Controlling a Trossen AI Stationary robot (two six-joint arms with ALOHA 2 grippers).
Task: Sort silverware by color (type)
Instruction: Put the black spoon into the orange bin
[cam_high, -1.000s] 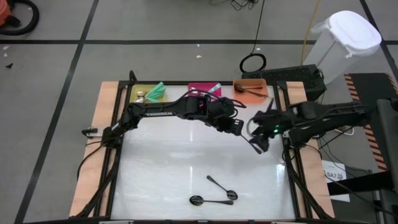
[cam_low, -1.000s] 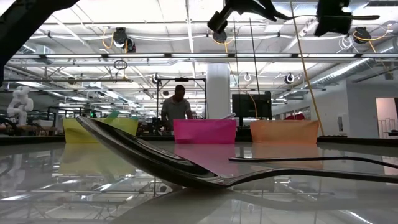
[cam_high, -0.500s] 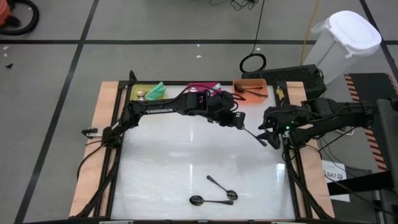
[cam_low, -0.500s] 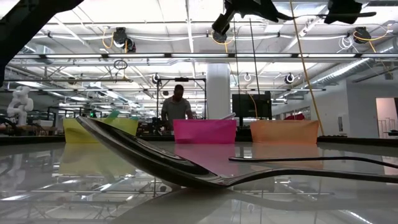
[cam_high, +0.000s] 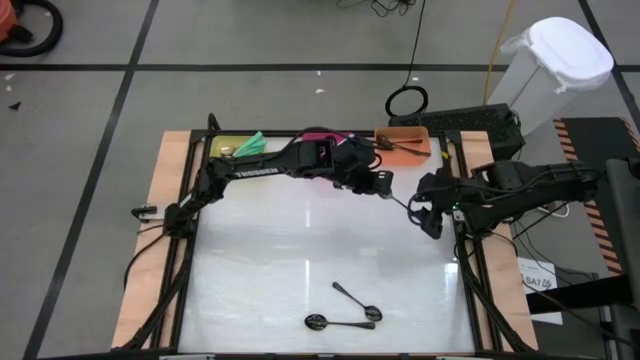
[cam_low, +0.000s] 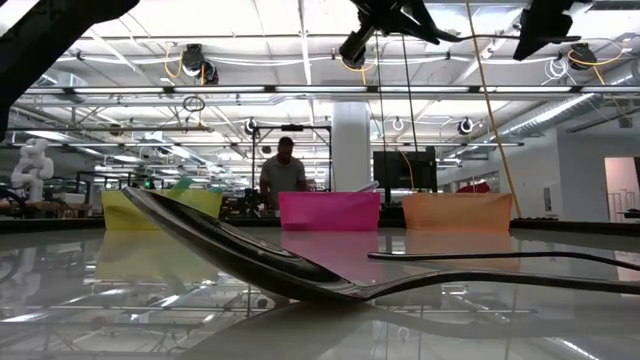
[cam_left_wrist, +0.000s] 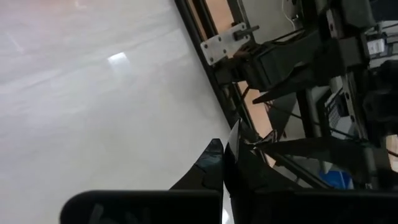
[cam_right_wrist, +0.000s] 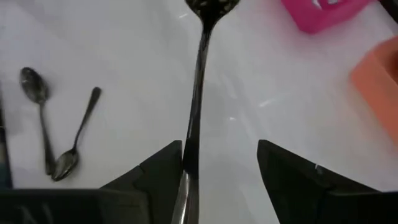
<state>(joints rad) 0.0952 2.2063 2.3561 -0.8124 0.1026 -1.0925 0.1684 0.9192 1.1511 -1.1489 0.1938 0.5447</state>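
My left gripper (cam_high: 382, 187) is shut on a dark, shiny spoon (cam_right_wrist: 198, 74), held in the air over the table's far right part. The spoon's handle runs out toward my right gripper (cam_high: 428, 214), which is open. The handle's free end (cam_right_wrist: 186, 163) lies between the right fingers, close along one of them. Two more dark spoons (cam_high: 352, 300) lie flat on the white table (cam_high: 270, 260) near its front edge. They also show in the right wrist view as the two spoons (cam_right_wrist: 56, 130). My left gripper pinches the spoon at its bowl end between its shut fingertips (cam_left_wrist: 219, 155); a thin bright edge of the spoon (cam_left_wrist: 234, 134) stands out past them. The fingers slant downward from the table's left. The spoon is lifted clear, its handle reaching toward the right. My right gripper: I cannot tell whether its finger (cam_right_wrist: 163, 165) touches the handle beside it.
Along the far edge stand a yellow bin (cam_high: 228, 150) holding teal-handled spoons, a pink bin (cam_high: 322, 137) partly under my left arm, and an orange bin (cam_high: 405, 143) holding dark spoons. One spoon (cam_low: 250, 262) lies just before the low camera. A person stands beyond the table.
My left gripper has carried the spoon toward the table's far edge, nearer the bins, staying shut. My right gripper has drawn back a little toward the right edge and rolled about its axis.
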